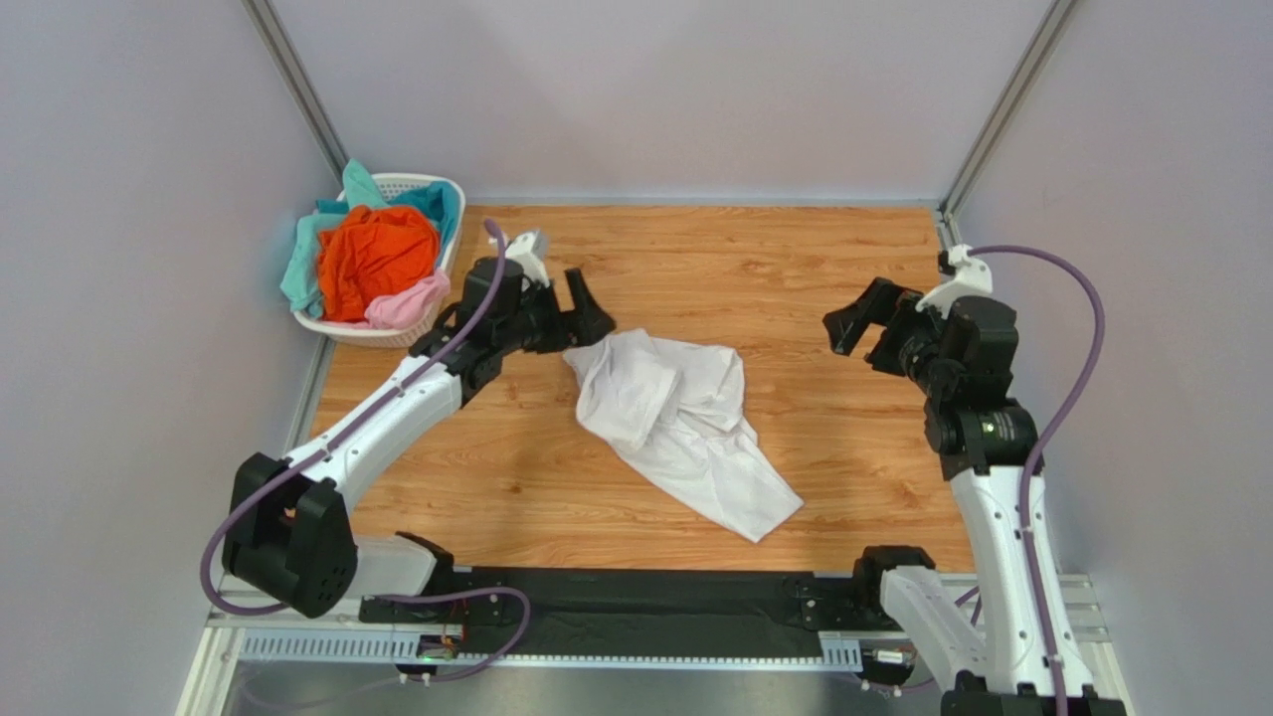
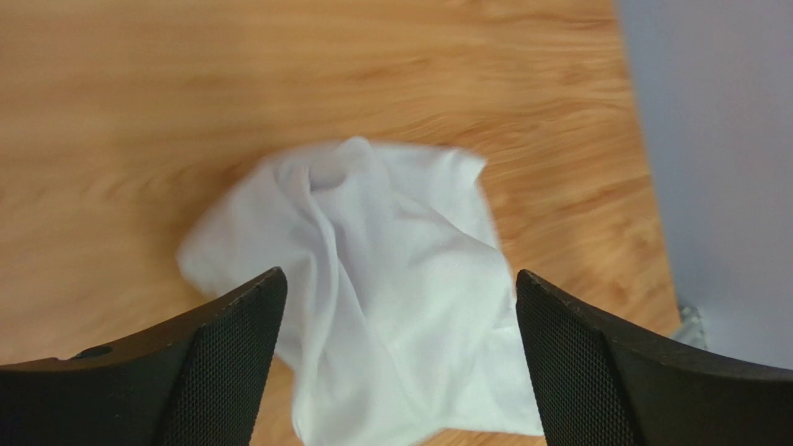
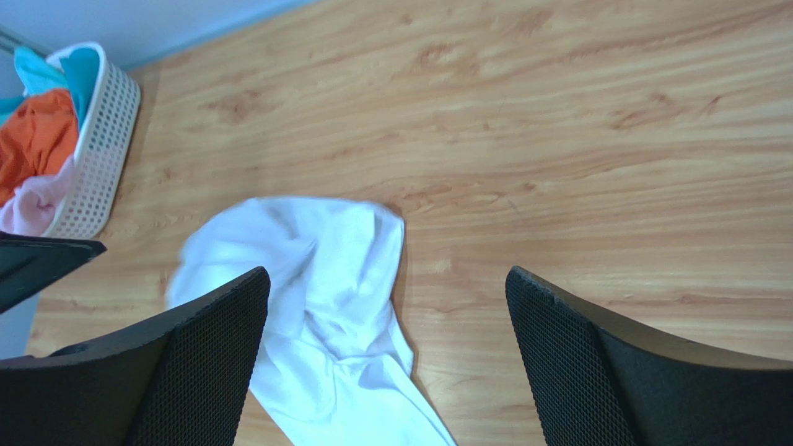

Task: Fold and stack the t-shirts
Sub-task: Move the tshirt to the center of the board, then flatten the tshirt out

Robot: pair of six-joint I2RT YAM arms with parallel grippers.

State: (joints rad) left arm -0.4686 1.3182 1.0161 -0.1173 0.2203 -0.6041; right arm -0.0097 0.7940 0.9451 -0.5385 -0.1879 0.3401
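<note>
A white t-shirt (image 1: 680, 422) lies crumpled on the wooden table near its middle; it also shows in the left wrist view (image 2: 372, 279) and the right wrist view (image 3: 316, 307). My left gripper (image 1: 583, 311) is open and empty, just left of the shirt's upper edge. My right gripper (image 1: 859, 318) is open and empty, well to the right of the shirt. Orange (image 1: 374, 257), teal (image 1: 317, 246) and pale pink (image 1: 404, 306) t-shirts are piled in the basket at the back left.
A white lattice plastic basket (image 1: 434, 194) stands at the table's back left corner and also shows in the right wrist view (image 3: 98, 149). Grey walls enclose the table on three sides. A black strip runs along the near edge between the arm bases.
</note>
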